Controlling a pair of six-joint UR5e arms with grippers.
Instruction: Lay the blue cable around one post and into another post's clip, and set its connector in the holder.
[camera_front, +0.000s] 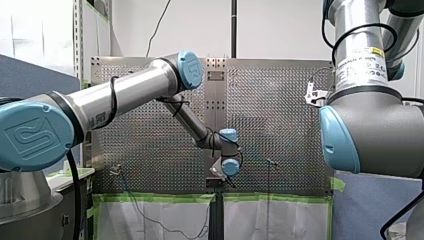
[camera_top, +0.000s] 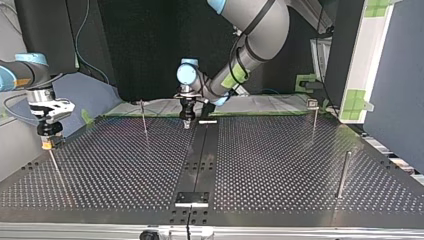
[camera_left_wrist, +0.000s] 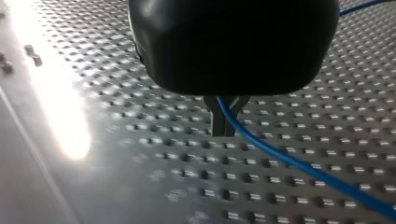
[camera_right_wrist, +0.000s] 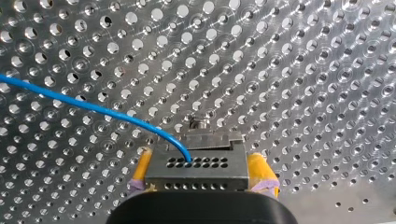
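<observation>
Over the far middle of the desk (camera_top: 280, 165), my left hand (camera_top: 186, 122) hangs low with its tips close to the perforated surface. In the left wrist view its metal fingers (camera_left_wrist: 217, 123) are pinched together on the blue cable (camera_left_wrist: 299, 165), which comes out between them and trails away clear of the holes.

At the top view's left edge my right hand (camera_right_wrist: 201, 171) is raised above the desk. Its yellow pads (camera_right_wrist: 260, 170) are clamped on the two sides of the grey connector (camera_right_wrist: 219, 151), and the cable enters the connector's face and curves off to one side.

So the cable is held at two places, the connector end in the right hand and a stretch further along in the left. As far as I can see, no part of it touches any post.

I judge the task to be at its start, with the cable gripped and lifted and the routing not yet begun. Thin posts stand at the far left (camera_top: 144, 120), the far right (camera_top: 314, 119) and the near right (camera_top: 342, 172) of the top view. I cannot tell which one carries the clip, nor where the holder is.

The next move probably calls for the left hand to carry its stretch round a post while the right hand gives slack. The cable is thin and springy, so tension will have to be kept low or it may ride up off the post.
</observation>
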